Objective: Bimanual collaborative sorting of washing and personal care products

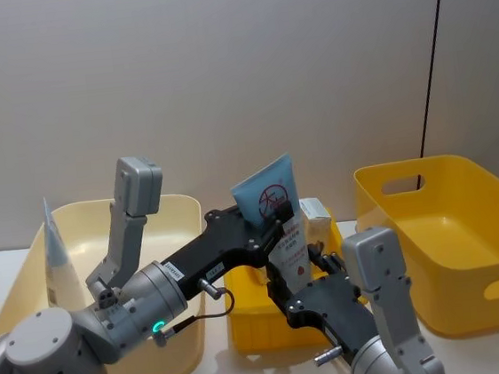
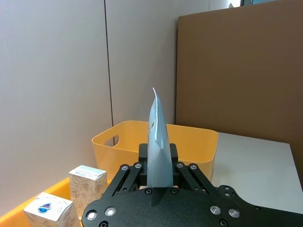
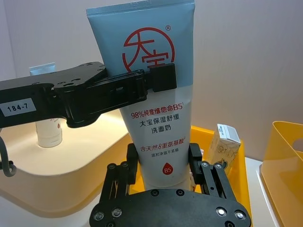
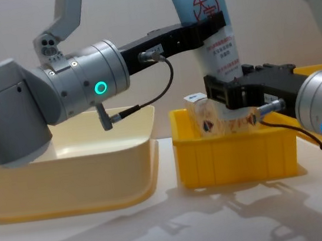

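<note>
A pale-blue squeeze tube (image 1: 266, 192) with red print stands upright above the small yellow tray (image 1: 246, 323), held by both arms. My left gripper (image 1: 272, 218) reaches in from the left and is shut on the tube's upper half; the left wrist view sees the tube (image 2: 157, 142) edge-on between its fingers. Lower down, my right gripper (image 1: 300, 280) is shut on the tube's white end (image 3: 161, 151), one finger (image 3: 134, 158) on each side. In the chest view the tube (image 4: 200, 2) rises over the tray (image 4: 236, 152). Small white cartons (image 2: 87, 183) stand in the tray.
A cream bin (image 1: 28, 283) on the left holds another whitish tube (image 1: 54, 257) standing at its far-left corner. A larger yellow bin (image 1: 451, 237) sits on the right. The tray lies between the two bins, close to both.
</note>
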You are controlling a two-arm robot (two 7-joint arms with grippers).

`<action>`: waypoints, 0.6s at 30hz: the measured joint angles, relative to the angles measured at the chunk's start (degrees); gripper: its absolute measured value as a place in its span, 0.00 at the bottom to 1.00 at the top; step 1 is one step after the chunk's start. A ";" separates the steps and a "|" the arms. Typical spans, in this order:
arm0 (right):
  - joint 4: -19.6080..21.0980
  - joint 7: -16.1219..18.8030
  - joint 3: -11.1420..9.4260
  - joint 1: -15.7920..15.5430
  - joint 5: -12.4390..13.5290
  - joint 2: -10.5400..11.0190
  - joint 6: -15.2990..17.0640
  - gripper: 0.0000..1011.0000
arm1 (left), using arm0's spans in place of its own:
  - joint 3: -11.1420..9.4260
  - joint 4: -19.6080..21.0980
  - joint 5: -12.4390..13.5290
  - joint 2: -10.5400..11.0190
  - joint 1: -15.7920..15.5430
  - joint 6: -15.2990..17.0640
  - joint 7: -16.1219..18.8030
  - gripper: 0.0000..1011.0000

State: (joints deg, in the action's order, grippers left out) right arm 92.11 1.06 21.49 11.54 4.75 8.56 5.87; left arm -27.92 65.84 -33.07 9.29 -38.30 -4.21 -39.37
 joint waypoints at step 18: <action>0.00 0.14 -0.55 -0.13 0.01 -0.10 0.18 0.53 | 0.04 0.01 -0.02 0.08 0.00 0.00 0.01 0.50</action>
State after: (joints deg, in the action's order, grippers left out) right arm 92.11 1.20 20.94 11.41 4.77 8.45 6.05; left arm -27.87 65.84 -33.10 9.36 -38.30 -4.22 -39.35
